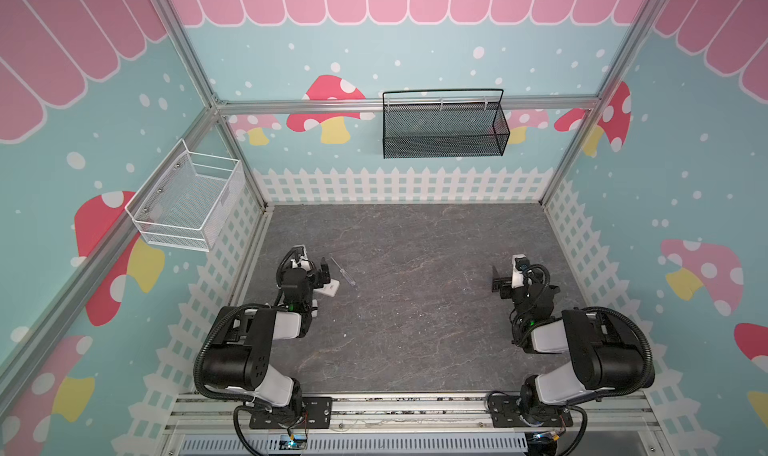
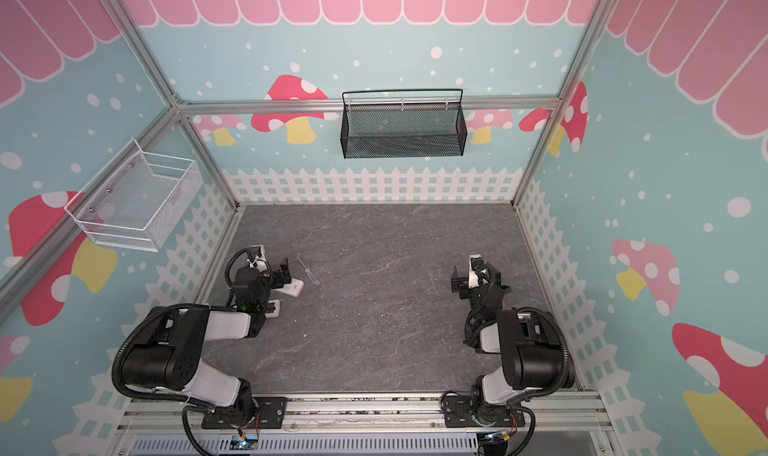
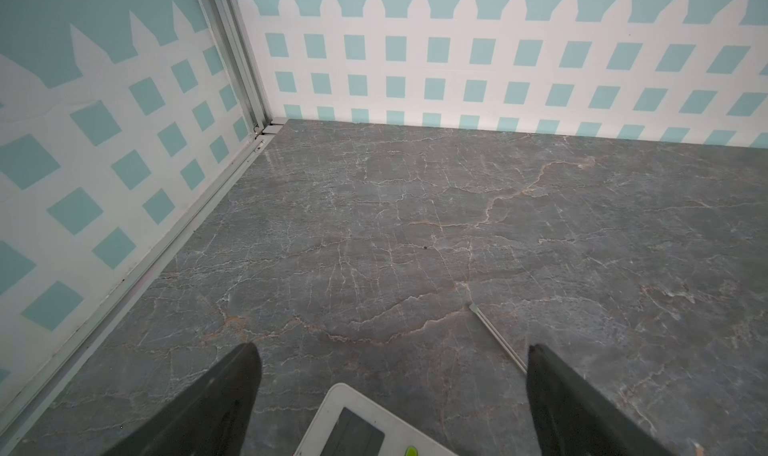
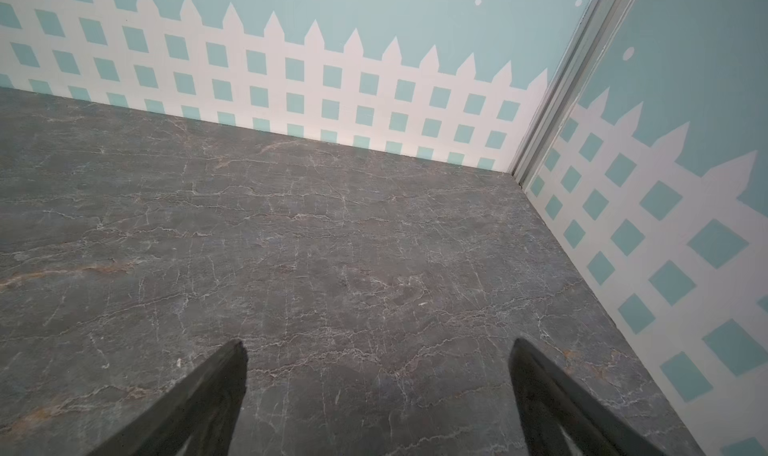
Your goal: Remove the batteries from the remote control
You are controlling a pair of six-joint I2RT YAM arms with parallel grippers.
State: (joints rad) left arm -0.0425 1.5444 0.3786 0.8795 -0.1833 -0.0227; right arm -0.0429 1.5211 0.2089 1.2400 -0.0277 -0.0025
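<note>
In the left wrist view the left gripper (image 3: 390, 350) is spread wide and holds nothing. A white remote with a grey screen (image 3: 332, 408) lies face up just short of its jaws. The thin shaft of a screwdriver (image 3: 496, 337) runs beside one finger. That face-up unit looks like the right target, but closing here would be wasted

In the right wrist view the right gripper (image 4: 378, 346) is likewise spread, over bare grey marbled table (image 4: 332, 225) near a corner of the fence-print walls

In a top view the remote control (image 2: 275, 313), as I judge it, is the white piece peeking out from under the left gripper, near the screwdriver. Most of it is hidden, and the batteries show nowhere. The step in hand is the approach. The left arm should first uncover that piece, then one gripper should pin the body flat while the other works at the battery end. The table looks hard and slick, so the body may slide if nudged. A black mesh basket (image 2: 403, 130) hangs on the back wall and a white wire basket (image 2: 137, 200) on the left wall
</note>
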